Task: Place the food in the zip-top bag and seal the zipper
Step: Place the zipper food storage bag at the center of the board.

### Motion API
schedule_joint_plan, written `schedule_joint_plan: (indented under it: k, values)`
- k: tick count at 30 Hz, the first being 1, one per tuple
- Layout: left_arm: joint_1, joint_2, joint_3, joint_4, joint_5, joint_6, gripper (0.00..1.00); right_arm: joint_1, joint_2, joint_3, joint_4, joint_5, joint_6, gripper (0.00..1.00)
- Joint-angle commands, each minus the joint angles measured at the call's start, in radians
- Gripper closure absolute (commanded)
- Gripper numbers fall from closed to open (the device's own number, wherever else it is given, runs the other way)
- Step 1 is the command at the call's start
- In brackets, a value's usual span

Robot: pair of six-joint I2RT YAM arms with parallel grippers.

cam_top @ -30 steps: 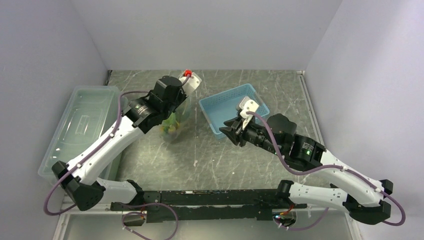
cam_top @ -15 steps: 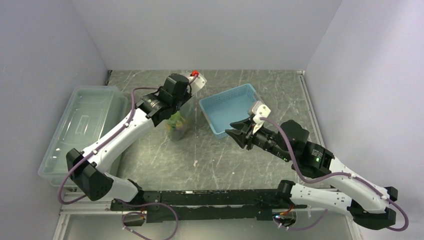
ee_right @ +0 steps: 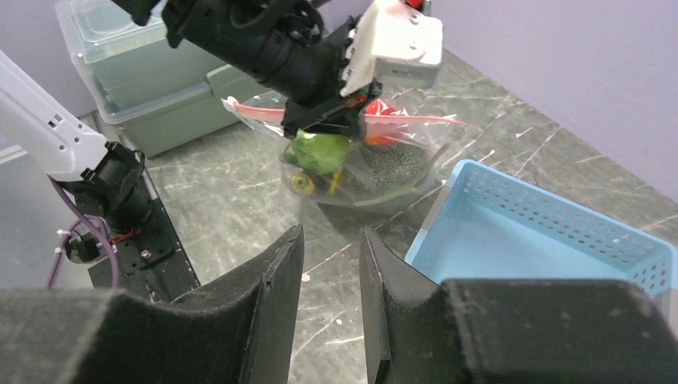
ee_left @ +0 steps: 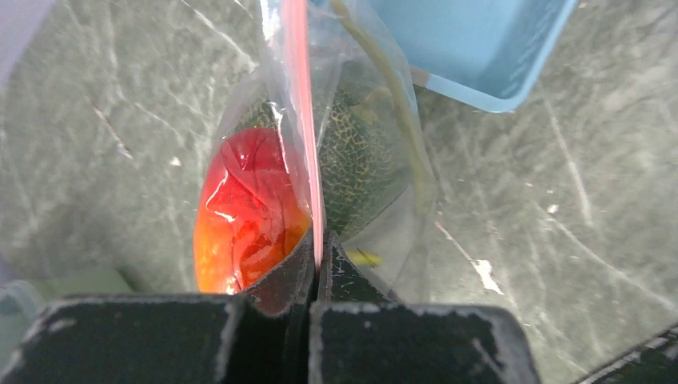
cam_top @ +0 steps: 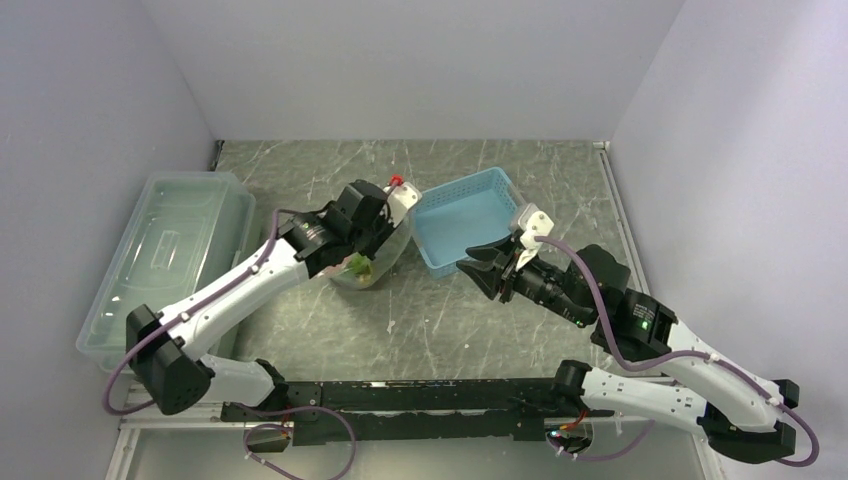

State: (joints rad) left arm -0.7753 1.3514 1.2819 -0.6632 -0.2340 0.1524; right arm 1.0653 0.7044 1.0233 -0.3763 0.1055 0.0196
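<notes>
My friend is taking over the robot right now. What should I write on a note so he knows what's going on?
Left gripper: shut on the zipper, holding the zip-top bag by its mouth.
Right gripper: open, empty, hovering by the near side of the blue basket.
Food: the red-orange fruit, dark green fruit and lime-green fruit are inside the bag. Other pieces are hard to make out.
Done: no food shows in the basket or loose on the table.
Left: finish the seal. How much of the zipper is pressed shut cannot be told.
</notes>
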Motion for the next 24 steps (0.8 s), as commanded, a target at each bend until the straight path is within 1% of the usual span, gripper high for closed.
schedule_joint_plan:
  k: [1,2,6,12,19,24]
  values:
    - [-0.007,-0.088,-0.06,-0.029,0.086,-0.144,1.0,-0.002,-0.009,-0.007,0.025,0.017,0.026,0.65]
    - [-0.007,-0.097,-0.077,-0.023,0.103,-0.187,1.0,-0.002,-0.006,-0.006,0.024,0.017,0.026,0.64]
    - [-0.012,-0.11,-0.125,-0.017,0.171,-0.261,1.0,-0.002,0.001,-0.004,0.025,0.013,0.032,0.65]
    - [-0.016,-0.105,-0.199,0.015,0.196,-0.34,1.0,-0.002,0.002,-0.013,0.028,0.01,0.042,0.65]
    - [-0.016,-0.063,-0.239,0.039,0.118,-0.368,1.0,-0.002,0.008,-0.024,0.025,0.022,0.047,0.64]
    - [-0.012,-0.014,-0.261,0.067,0.07,-0.374,1.0,-0.004,0.02,-0.038,0.027,0.062,0.041,0.58]
